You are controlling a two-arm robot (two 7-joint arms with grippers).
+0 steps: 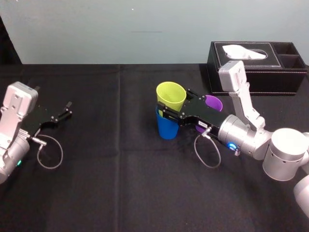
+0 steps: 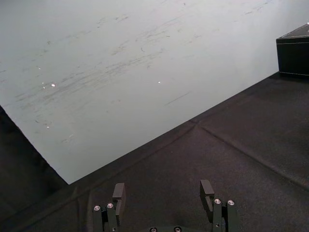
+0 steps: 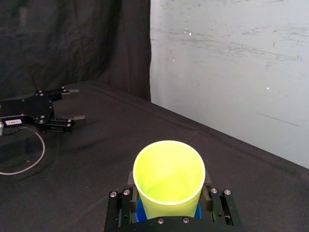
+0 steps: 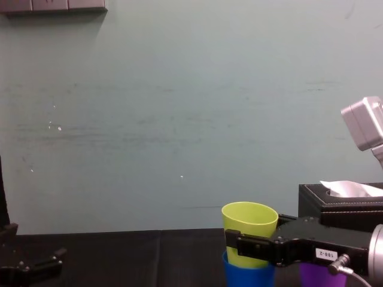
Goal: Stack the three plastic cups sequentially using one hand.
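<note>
Mid-frame: right tool point(image 1: 176, 104) pinches yellow-green cup point(image 1: 171, 95).
I see it nested in blue cup point(image 1: 166, 128); purple cup point(image 1: 213, 102) just right; left tool point(image 1: 65, 111) spread, far left.

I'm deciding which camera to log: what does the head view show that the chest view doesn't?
Head view, not chest: the mouth of the purple plastic cup and the side compartments of the black tissue box. Chest view, not head: grey wall panels. Both: the yellow-green plastic cup nested in the blue plastic cup, gripped by the right tool; the left tool parked left.
</note>
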